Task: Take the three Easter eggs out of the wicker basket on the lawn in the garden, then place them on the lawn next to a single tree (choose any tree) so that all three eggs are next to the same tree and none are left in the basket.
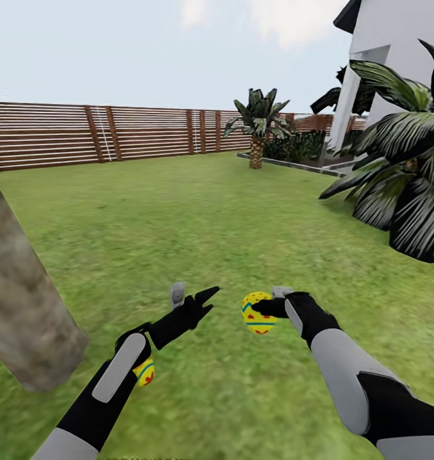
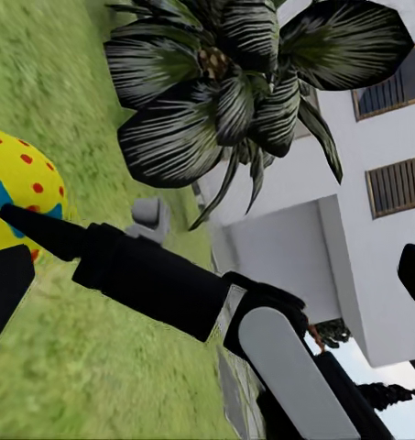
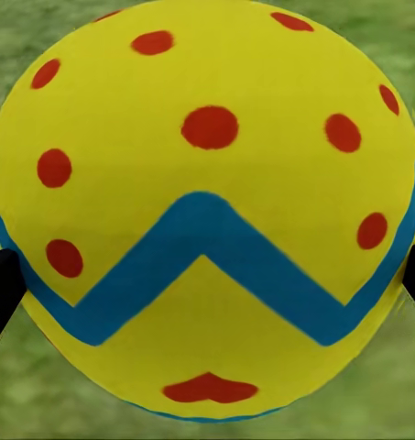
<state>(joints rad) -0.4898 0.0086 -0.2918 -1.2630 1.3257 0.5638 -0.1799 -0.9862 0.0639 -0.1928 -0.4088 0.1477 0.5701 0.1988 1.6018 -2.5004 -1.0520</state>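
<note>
The right gripper (image 1: pixel 263 309) is clamped on an Easter egg (image 1: pixel 257 313), a finger at each side of its yellow shell in the right wrist view, carried above the lawn (image 1: pixel 197 217); the left gripper (image 1: pixel 192 298) hangs with its fingers spread and nothing between them; a second egg (image 1: pixel 146 372) lies on the grass partly under the left forearm, just beside the tree (image 1: pixel 22 300) at about nine o'clock. To do this step well, I judge the held egg should be lowered near that same trunk, set down gently beside the lying egg, and let go only once resting so it does not roll; the wicker basket's place I cannot tell.
</note>
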